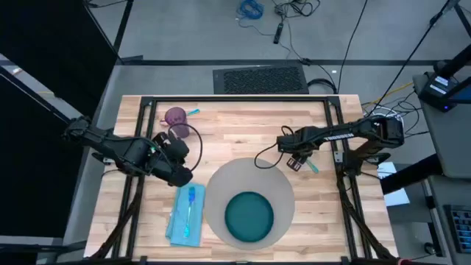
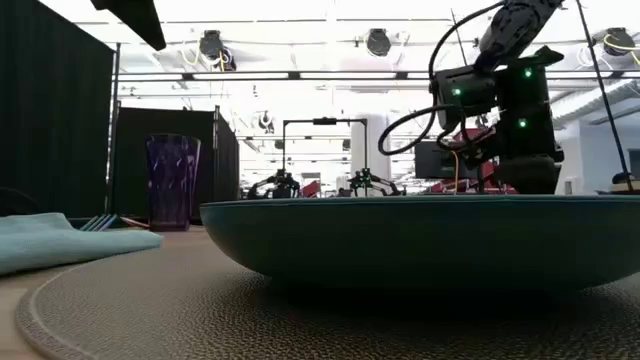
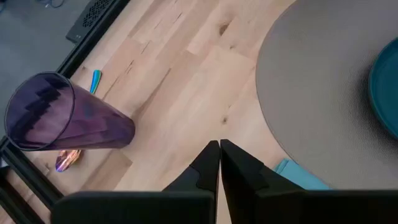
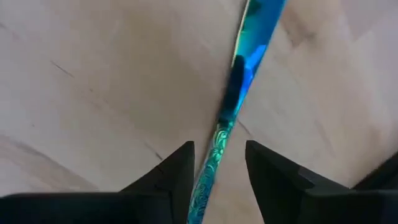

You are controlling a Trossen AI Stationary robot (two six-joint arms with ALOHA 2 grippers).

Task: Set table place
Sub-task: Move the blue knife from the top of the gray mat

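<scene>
Placemat point(image 1: 217, 188) lies at 6 o'clock on the table point(image 1: 235, 121), teal plate point(image 1: 249, 217) on it. Right gripper point(image 1: 297, 162), at 2 o'clock off the mat, fingers apart astride an iridescent utensil point(image 4: 239, 81), probably a knife. Left gripper point(image 1: 182, 175) at 9 o'clock, fingers closed, empty, near purple cup point(image 1: 176, 117).
</scene>
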